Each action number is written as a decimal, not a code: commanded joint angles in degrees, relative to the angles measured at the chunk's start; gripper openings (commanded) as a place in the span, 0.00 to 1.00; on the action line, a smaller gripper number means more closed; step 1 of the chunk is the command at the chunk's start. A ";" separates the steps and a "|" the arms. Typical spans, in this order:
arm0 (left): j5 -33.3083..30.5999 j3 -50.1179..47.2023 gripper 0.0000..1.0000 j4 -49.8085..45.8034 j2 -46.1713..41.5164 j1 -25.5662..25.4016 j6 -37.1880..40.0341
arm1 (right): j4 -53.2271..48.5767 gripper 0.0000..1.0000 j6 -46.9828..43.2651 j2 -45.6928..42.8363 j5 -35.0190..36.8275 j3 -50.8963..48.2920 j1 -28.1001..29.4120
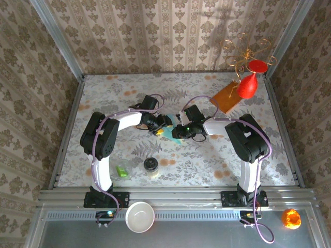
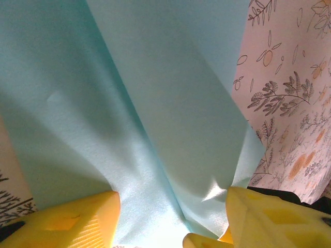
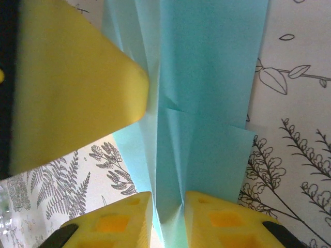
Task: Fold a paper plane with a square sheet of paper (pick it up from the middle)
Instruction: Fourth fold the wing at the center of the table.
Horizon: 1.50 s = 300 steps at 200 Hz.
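The light blue sheet of paper (image 1: pixel 177 138) lies mid-table, folded lengthwise into narrow creased layers like a plane's body and wings. Both grippers meet over it. In the right wrist view my right gripper (image 3: pixel 168 201) is closing on the paper's (image 3: pixel 207 77) central fold, with the flaps spreading away from the pinch. A yellow finger (image 3: pixel 77 93) of the other arm rests at the paper's left edge. In the left wrist view my left gripper (image 2: pixel 171 199) stands open, its fingers wide apart over the sloping paper (image 2: pixel 155 103).
An orange-brown sheet (image 1: pixel 226 96) lies at the back right beneath a red ornament (image 1: pixel 248 85) on a gold wire stand. A small jar (image 1: pixel 151 166) and a green piece (image 1: pixel 122 171) sit near the front. On the front rail are a white bowl (image 1: pixel 140 216) and an orange object (image 1: pixel 291 218).
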 commanded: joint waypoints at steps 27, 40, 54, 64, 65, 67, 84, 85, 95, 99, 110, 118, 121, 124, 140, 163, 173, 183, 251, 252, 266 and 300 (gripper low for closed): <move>-1.97 -1.05 0.60 -6.42 2.57 -0.24 0.11 | -0.25 0.21 -0.76 2.11 1.05 0.62 0.30; -1.87 -1.03 0.60 -6.37 2.25 -0.15 0.07 | 0.30 0.19 -0.53 2.05 0.05 0.03 0.00; -1.65 -0.74 0.60 -6.28 1.59 0.15 0.18 | 1.12 0.17 -0.19 1.95 -1.15 -0.69 -0.50; -1.32 -0.51 0.60 -6.13 0.89 0.36 0.29 | 1.70 0.16 0.10 1.93 -2.21 -1.19 -0.92; -1.24 -0.48 0.60 -6.11 0.86 0.41 0.29 | 1.75 0.16 0.14 1.94 -2.30 -1.22 -0.95; -1.13 -0.37 0.60 -5.97 0.61 0.45 0.29 | 1.93 0.15 0.19 1.95 -2.53 -1.23 -1.01; -0.44 0.45 0.61 -5.30 -1.05 1.03 0.62 | 2.90 0.12 0.69 2.09 -4.46 -1.78 -1.65; -0.40 0.53 0.61 -5.26 -1.17 1.05 0.63 | 2.97 0.12 0.70 2.11 -4.57 -1.83 -1.71; -0.11 1.01 0.62 -4.65 -2.48 1.40 0.84 | 3.25 0.11 0.71 2.10 -5.60 -1.95 -1.92; -0.07 1.16 0.62 -4.44 -3.01 1.58 1.02 | 3.35 0.10 0.75 2.11 -5.85 -2.03 -1.99; 0.12 1.47 0.63 -3.92 -4.41 2.07 1.68 | 3.40 0.10 0.67 2.14 -6.71 -2.05 -2.18; 0.00 1.70 0.65 -3.82 -5.39 2.45 2.24 | 3.26 0.09 0.49 2.22 -7.22 -2.05 -2.37; -0.12 1.62 0.65 -3.73 -5.75 2.60 2.44 | 3.22 0.09 0.53 2.21 -7.42 -2.02 -2.38; -0.10 1.57 0.65 -3.56 -6.07 2.72 2.60 | 3.17 0.09 0.51 2.26 -7.55 -2.00 -2.53; -0.12 0.45 0.65 -2.12 -7.61 3.34 3.34 | 3.27 0.08 0.47 2.39 -9.24 -2.15 -3.07; 1.22 -2.16 0.62 1.63 -8.82 3.72 3.20 | 3.13 0.08 0.75 3.04 -11.47 -2.02 -3.85; 2.28 -3.28 0.60 3.75 -8.93 3.74 2.80 | 2.96 0.08 0.91 3.42 -12.40 -1.88 -4.18; 3.45 -4.45 0.56 5.93 -8.94 3.65 2.37 | 2.94 0.07 0.97 3.96 -13.45 -1.66 -4.47; 9.88 -5.13 0.34 13.96 -4.49 2.22 1.96 | 4.97 0.05 4.30 6.34 -19.04 -1.38 -6.85; 9.90 -5.12 0.34 14.00 -4.47 2.22 1.96 | 5.08 0.05 4.31 6.39 -19.08 -1.42 -6.80; 10.43 -4.61 0.31 14.61 -3.31 2.13 1.84 | 5.15 0.05 4.26 6.35 -19.19 -1.60 -7.04; 12.08 -2.80 0.25 15.70 -0.58 1.73 1.61 | 4.05 0.05 3.81 6.61 -19.19 -1.24 -7.39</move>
